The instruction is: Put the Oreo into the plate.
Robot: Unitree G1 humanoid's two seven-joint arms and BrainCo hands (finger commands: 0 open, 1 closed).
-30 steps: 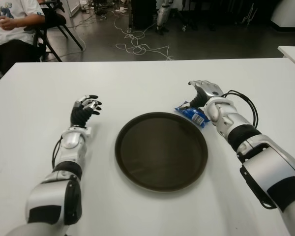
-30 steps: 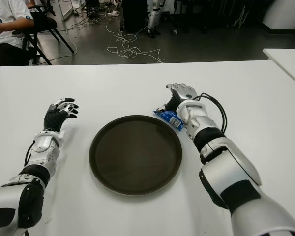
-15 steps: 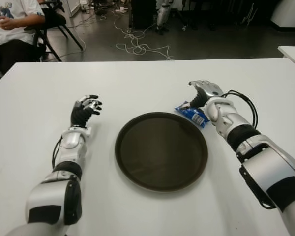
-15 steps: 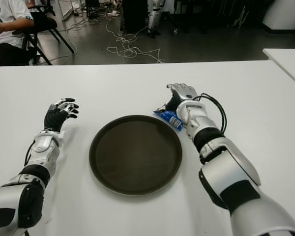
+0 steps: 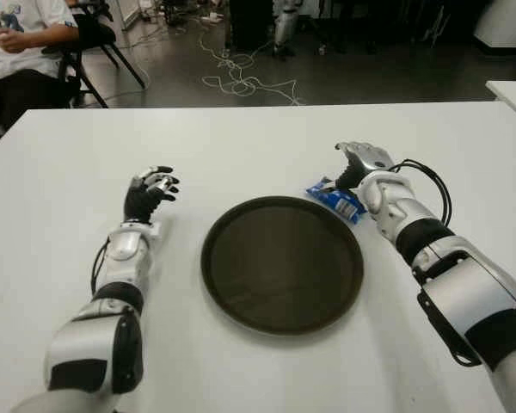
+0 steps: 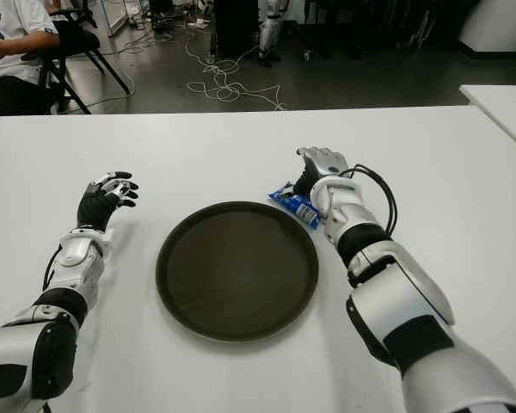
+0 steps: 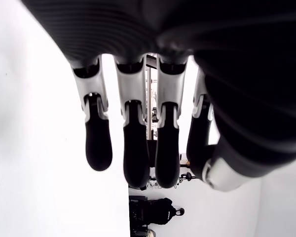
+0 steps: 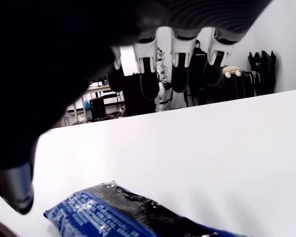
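The round dark plate sits nearest on the white table, empty. Just beyond its far right rim lies the blue Oreo packet, flat on the table, its long axis slanting from far-left to near-right, one end close to the rim or overlapping it. The right hand is by far the nearer one: it hovers just past the packet on the side away from the plate. In its wrist view the fingers hang spread above the wrapper with clear table between, the thumb low at one side; the hand is open and holds nothing. The left hand shows well left of the plate, fingers loosely extended, empty. A seated person is beyond the table's far left corner.
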